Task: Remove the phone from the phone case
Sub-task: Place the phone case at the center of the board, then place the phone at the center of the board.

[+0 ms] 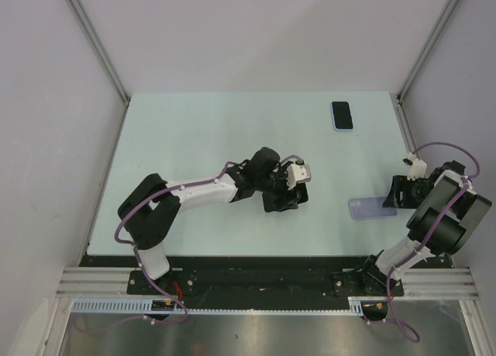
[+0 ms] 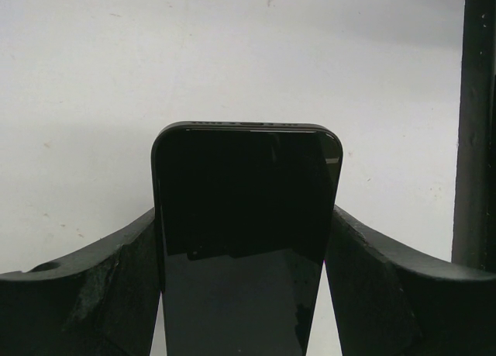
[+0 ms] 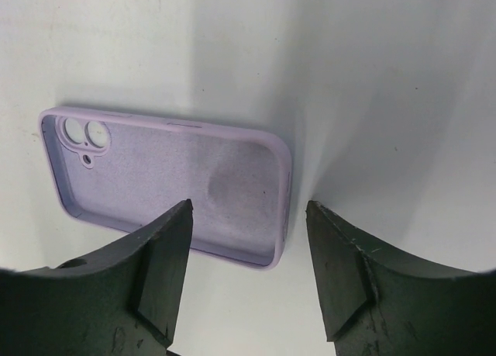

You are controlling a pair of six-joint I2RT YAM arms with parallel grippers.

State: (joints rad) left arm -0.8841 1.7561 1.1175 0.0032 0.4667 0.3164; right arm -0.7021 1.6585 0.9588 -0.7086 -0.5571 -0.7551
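One black phone [image 2: 244, 240] is clamped between the left gripper [image 1: 285, 195] fingers near the table [image 1: 194, 139] centre. Its empty lilac case [image 3: 167, 185] lies near the right edge, beside the right gripper [image 1: 397, 191], fingers spread. Another phone [image 1: 342, 115] lies near the far right corner.

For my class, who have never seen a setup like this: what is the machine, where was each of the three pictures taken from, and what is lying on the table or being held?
Two robot arms are bolted at the table's near edge. The overhead picture looks down on both. The other two come from cameras on each wrist, looking past that arm's own fingers. The left tool is closed on a black phone, gripped between its two dark fingers. The right tool is open and holds nothing. An empty lilac phone case lies on the pale table just beyond it, inside facing up. Another phone, with a pale edge, lies near the far right corner.
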